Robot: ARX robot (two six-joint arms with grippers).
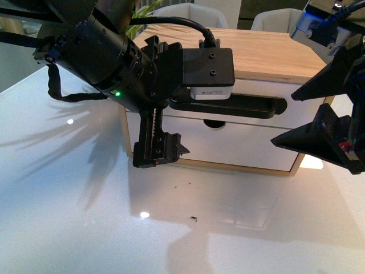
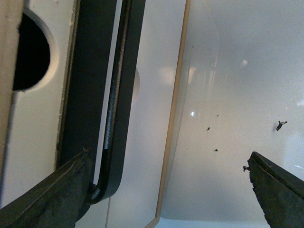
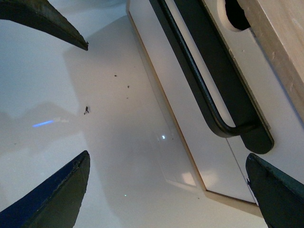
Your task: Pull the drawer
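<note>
The drawer is the upper one in a small wooden cabinet. It has a white front and a long black bar handle; none of its inside shows. My left gripper is open around the handle's left end. In the left wrist view one finger lies against the handle and the other finger hangs over the table. A half-round notch sits by the wooden top. My right gripper is open at the handle's right end, holding nothing.
A plain white drawer front without a handle lies below. The cabinet stands on a glossy white table with small dark specks. Pale chairs stand behind the cabinet.
</note>
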